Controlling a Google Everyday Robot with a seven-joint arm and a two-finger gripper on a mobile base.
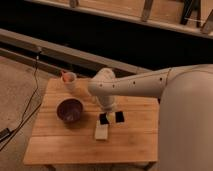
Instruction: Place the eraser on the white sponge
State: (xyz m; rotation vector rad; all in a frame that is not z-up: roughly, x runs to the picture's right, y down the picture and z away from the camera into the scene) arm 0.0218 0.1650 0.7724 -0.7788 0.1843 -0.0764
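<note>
Seen from above and in front: a small wooden table (55, 145) on a speckled floor, with a dark wall and ledges running along the far side. Reaching in from the right, a white arm (145, 86), its bulky shell filling the right edge and cut off by the frame. Pointing down over the middle of the table, the gripper (111, 118), showing as two dark blocks side by side with a thin pale gap between them, just above the far end of the white sponge (101, 132). Hard to tell whether those blocks are fingertips alone or fingertips with the eraser between them; no black block to be made out separately anywhere on the wood, so spread or pinched cannot be told. Lying flat near the table's middle, toward the near edge, the white sponge, its far end partly hidden by the gripper. To its left, a dark purple bowl (69, 110), upright and well apart from the sponge. At the far left corner, a small pinkish cup (68, 80), its contents unclear. Trailing down the floor at left, a dark cable (31, 102).
</note>
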